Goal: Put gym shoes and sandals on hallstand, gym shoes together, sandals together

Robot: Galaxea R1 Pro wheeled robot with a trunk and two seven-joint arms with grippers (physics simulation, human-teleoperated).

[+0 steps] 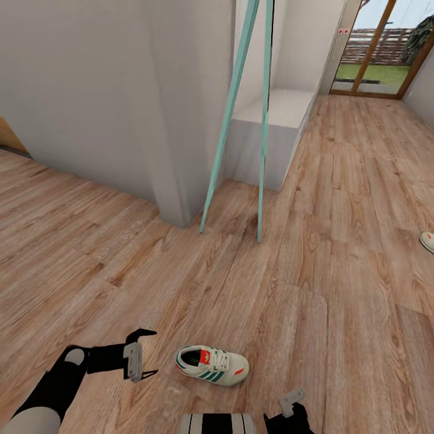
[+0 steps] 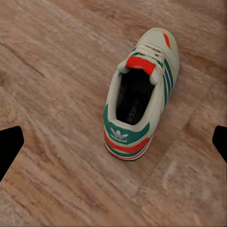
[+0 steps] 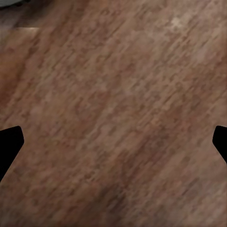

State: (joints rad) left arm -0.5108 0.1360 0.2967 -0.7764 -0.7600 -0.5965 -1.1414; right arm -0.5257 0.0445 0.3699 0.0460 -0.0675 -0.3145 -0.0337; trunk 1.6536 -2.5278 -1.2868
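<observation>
**Gym shoe on the floor beside the spread left gripper**

A cream-white lace-up gym shoe with green side stripes and a red tongue label (image 1: 212,365) lies upright on its sole on the light brown wood-plank corridor floor (image 1: 337,253), just beside the left gripper (image 1: 144,354) on its inner side and apart from it. In the left wrist view the same shoe (image 2: 140,94) sits ahead of the gripper, heel nearest and toe pointing away, with nothing touching it. The left gripper's two dark fingers stand wide apart and hold nothing.

The right gripper (image 1: 293,402) shows at the lower edge of the head view, on the shoe's other side, near it but not touching. In the right wrist view its fingertips (image 3: 10,142) sit at opposite edges over bare planks, so its fingers are spread and empty.

Far beyond the right gripper, at the edge of the head view, the tip of a second cream-white shoe (image 1: 428,241) rests on the floor. Well ahead of both grippers, two slanted teal poles (image 1: 232,114) stand on the floor before a low white boxy unit (image 1: 271,138) set in a wall recess. A glazed wooden-framed door (image 1: 377,54) closes the corridor's far end.
</observation>
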